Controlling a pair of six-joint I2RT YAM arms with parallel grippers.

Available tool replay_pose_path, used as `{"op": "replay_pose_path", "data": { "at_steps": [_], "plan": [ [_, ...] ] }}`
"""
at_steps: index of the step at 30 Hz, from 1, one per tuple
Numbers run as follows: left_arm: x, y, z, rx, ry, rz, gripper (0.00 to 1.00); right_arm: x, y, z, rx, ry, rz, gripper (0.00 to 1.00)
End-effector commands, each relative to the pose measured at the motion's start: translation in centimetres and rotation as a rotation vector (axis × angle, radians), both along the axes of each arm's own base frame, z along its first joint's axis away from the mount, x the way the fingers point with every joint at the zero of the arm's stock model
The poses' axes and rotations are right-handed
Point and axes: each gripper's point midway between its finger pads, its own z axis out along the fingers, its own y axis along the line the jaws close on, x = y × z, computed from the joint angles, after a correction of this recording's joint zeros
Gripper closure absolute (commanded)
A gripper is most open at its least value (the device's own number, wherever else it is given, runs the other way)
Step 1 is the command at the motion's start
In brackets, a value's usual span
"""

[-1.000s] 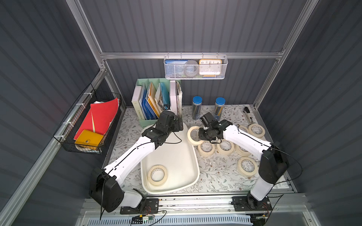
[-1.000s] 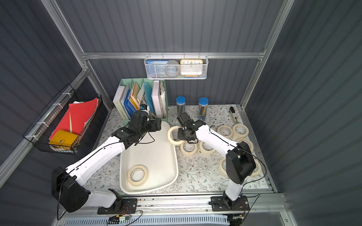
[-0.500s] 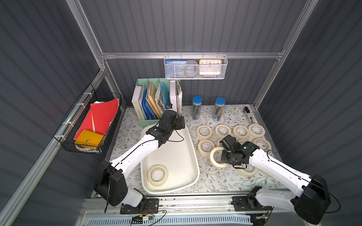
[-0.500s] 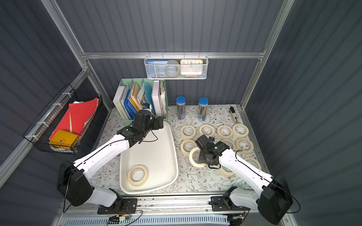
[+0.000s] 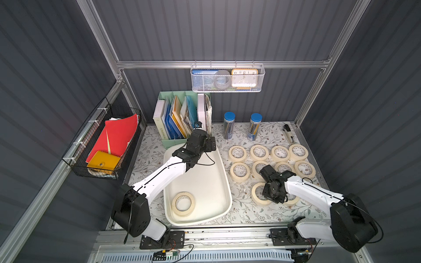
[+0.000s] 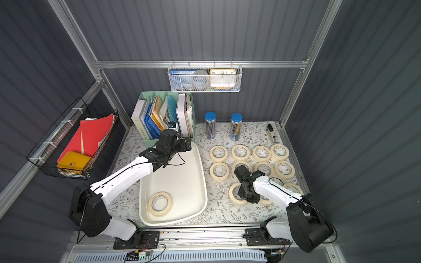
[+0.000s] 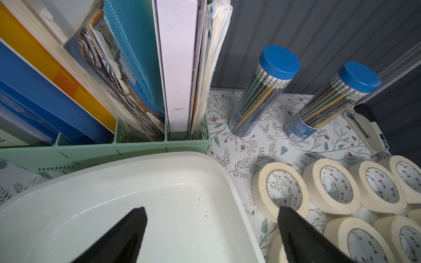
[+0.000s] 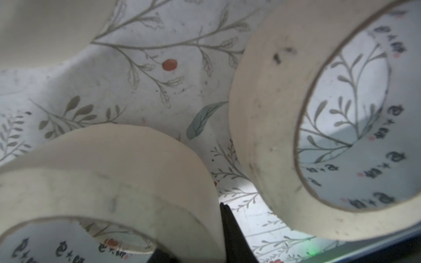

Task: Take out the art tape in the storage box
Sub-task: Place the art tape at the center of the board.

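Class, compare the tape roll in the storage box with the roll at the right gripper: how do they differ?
The boxed roll lies alone, untouched; the gripped roll is pinched by the right gripper. The boxed roll sits inside the storage box; the gripped roll is outside, by the other rolls on the table. Both are cream, white-cored rings.

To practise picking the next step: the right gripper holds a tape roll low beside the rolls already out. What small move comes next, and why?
Probably open the right gripper and release the held roll. It seems to lie nearly flat on the table, outside the storage box, beside a neighbouring roll, so no further lowering seems needed. One last roll waits in the box.
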Motion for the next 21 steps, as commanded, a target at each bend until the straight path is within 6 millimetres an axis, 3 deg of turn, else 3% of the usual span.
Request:
{"op": "replay_pose_path", "data": {
  "at_steps": [1, 6, 10, 13, 17, 21],
  "plan": [
    [-0.4, 0.3, -0.4, 0.0, 0.008, 0.003, 0.04, 0.2, -0.3, -0.3, 0.005, -0.008, -0.029, 1.0],
    [-0.3, 0.4, -0.6, -0.01, 0.009, 0.017, 0.04, -0.1, -0.9, -0.4, -0.015, -0.016, -0.033, 1.0],
    [-0.2, 0.3, -0.5, -0.018, 0.004, 0.02, 0.03, 0.0, -0.8, 0.1, -0.009, -0.034, -0.022, 0.6],
    [-0.2, 0.3, -0.6, -0.016, 0.01, 0.019, 0.03, 0.5, -0.5, 1.0, 0.005, -0.071, -0.01, 0.45],
    [-0.4, 0.4, -0.7, -0.018, 0.013, 0.019, 0.03, 1.7, 0.5, 2.6, 0.006, -0.115, 0.056, 0.38],
    [-0.4, 0.4, -0.8, -0.022, 0.017, 0.018, 0.03, 3.5, 3.3, 5.4, 0.016, -0.188, 0.172, 0.37]
  ]
}}
